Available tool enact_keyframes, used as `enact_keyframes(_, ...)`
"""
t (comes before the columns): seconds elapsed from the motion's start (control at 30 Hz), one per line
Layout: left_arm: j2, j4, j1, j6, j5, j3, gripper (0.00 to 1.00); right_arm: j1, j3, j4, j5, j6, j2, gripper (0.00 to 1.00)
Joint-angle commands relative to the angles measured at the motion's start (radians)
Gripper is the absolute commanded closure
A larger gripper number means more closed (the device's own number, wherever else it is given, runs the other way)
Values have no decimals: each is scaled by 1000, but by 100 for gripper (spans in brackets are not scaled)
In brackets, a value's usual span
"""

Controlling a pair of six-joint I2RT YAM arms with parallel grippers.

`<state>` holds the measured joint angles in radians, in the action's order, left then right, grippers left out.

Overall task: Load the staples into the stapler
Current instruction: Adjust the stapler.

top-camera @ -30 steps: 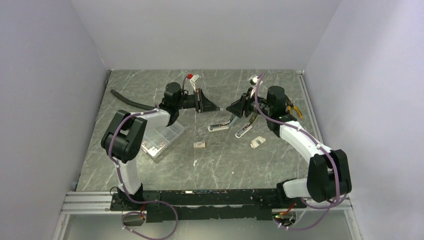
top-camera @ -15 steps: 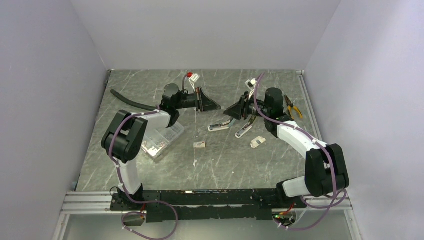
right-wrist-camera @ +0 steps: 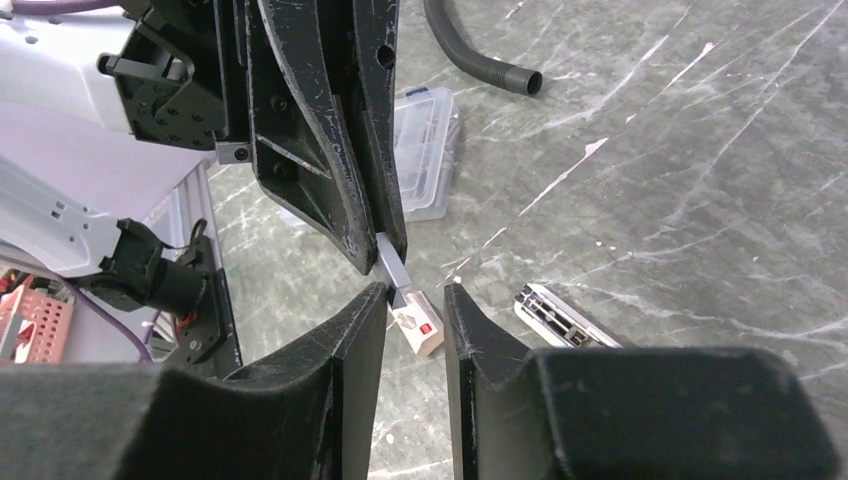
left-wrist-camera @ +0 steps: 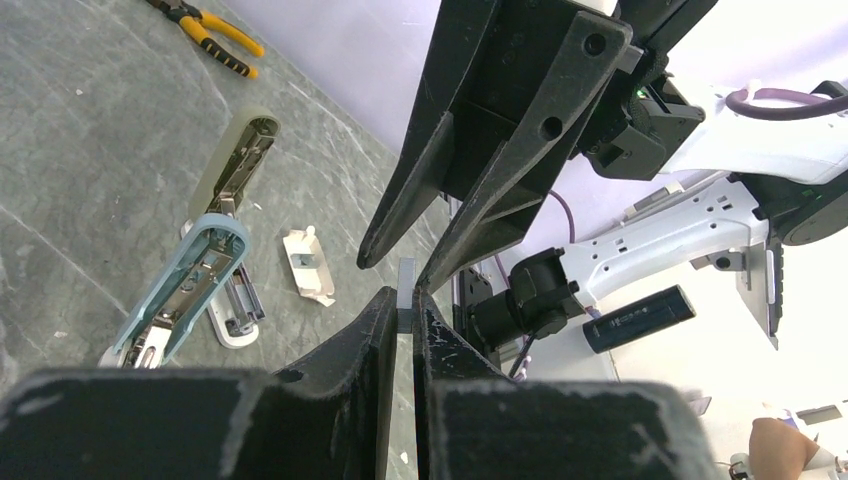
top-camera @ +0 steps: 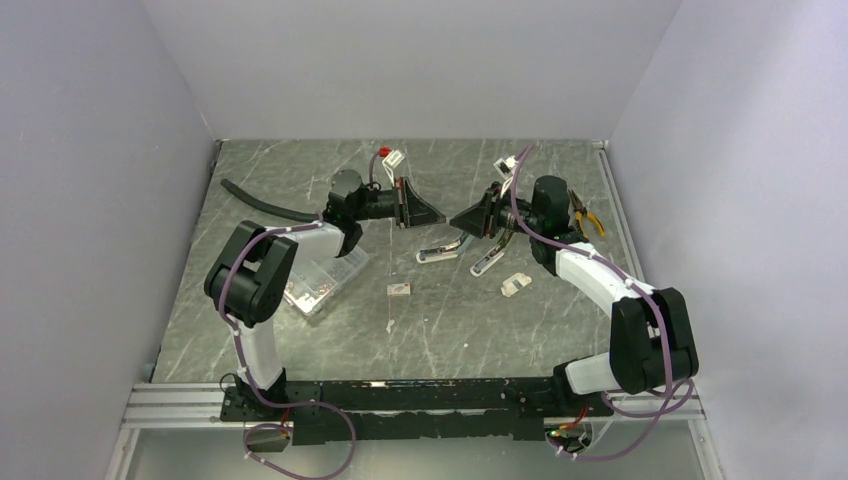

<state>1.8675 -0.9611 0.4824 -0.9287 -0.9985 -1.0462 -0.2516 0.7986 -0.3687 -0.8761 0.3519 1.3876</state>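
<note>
Staples strip [right-wrist-camera: 392, 268] in left claw [left-wrist-camera: 402, 297], end exposed.

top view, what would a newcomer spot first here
The two grippers meet tip to tip above the table's far middle: the left gripper pinches a small grey staple strip, and the right gripper stands open at its free end. Just below lie two opened staplers.

Grey marbled table [top-camera: 450, 330] with white veins, evenly lit. Plain pale walls [top-camera: 400, 60] rise behind the table and along both its sides. A metal rail [top-camera: 170, 405] runs along its near edge.
</note>
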Motion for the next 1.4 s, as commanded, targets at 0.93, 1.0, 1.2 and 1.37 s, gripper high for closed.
enact_keyframes(0.93, -14, -154, 16, -45, -22, 23, 85, 14, -18, -139, -99, 54, -2, 82)
enact_keyframes(1.0, -16, -160, 16, -47, -21, 28, 85, 14, -17, -140, -103, 55, -4, 82)
enact_keyframes(1.2, -22, -162, 16, -44, -21, 31, 85, 21, -19, -145, -116, 56, -7, 71)
enact_keyframes(1.37, -25, -154, 16, -38, -19, 35, 85, 29, -21, -145, -123, 58, -20, 65)
